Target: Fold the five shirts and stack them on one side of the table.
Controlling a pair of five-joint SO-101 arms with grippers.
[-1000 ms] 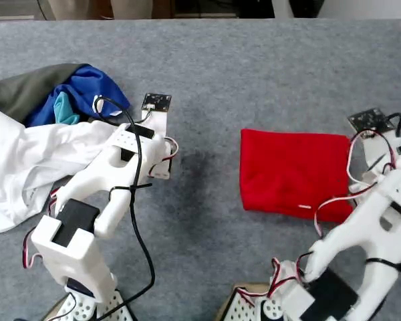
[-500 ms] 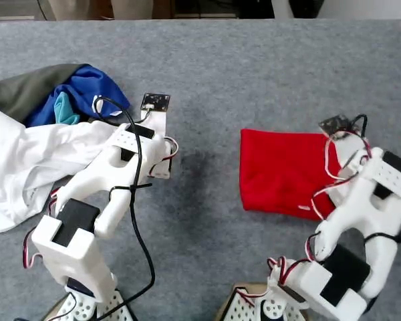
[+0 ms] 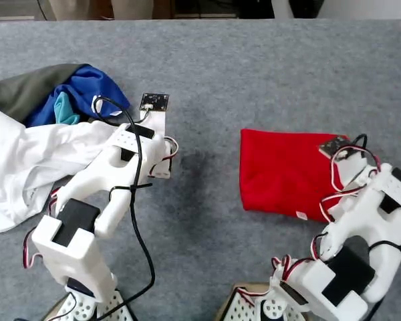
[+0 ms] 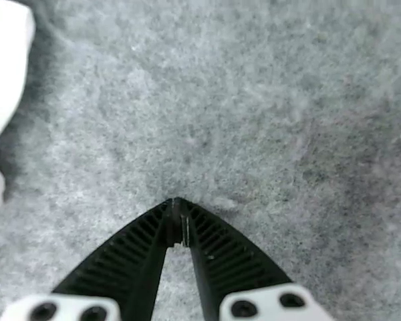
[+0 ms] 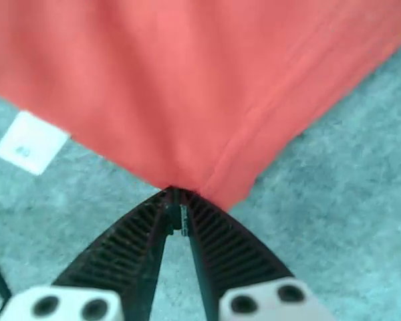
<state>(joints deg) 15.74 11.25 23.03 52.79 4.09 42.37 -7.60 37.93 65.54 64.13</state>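
Swung inward, right gripper (image 5: pixel 176 211) closed, tips at 5 o'clock corner of red shirt (image 5: pixel 187 80), left gripper (image 4: pixel 177 227) closed, empty, over grey table (image 4: pixel 254 100).

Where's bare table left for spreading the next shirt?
Free: the middle of the table between the left arm and the red shirt, and the far strip beyond both. Crowded: the left side, under the unfolded shirt pile.

1. High view: the table (image 3: pixel 254 67) is seen from overhead.
2. Left wrist view: the table is seen close, past the left gripper (image 4: pixel 177 222).
3. Right wrist view: the red shirt (image 5: pixel 187 80) corner is seen close; it is shared with the high view.
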